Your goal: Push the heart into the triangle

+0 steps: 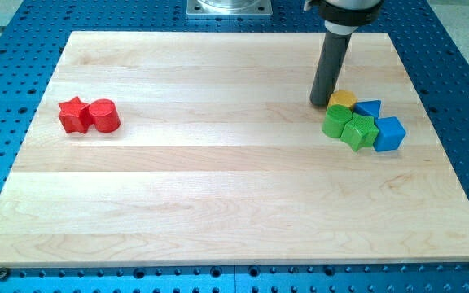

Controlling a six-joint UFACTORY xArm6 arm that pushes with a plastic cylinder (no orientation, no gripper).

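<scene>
Camera view: rod over a cluster of blocks, upper right of the frame.
No fingers exist to open or clench; my tip point(322, 103) touches the yellow heart point(343, 99), which rests against the blue triangle point(369, 108). Green blocks point(348, 126) and a blue cube point(389, 133) crowd below on the bench point(218, 187); red blocks point(89, 115) sit far left. A short, gentle rightward nudge should suffice.

Most of the wooden board point(218, 195) lies open: the whole middle, the bottom and the upper left offer free passage. At the right, a tight cluster blocks the way: yellow block point(343, 99), blue triangle point(369, 108), green round block point(337, 121), green block point(360, 130) and blue cube point(389, 133), with my tip point(322, 102) touching its upper left edge. At the left, a red star point(75, 114) and red cylinder point(104, 115) sit touching.
</scene>
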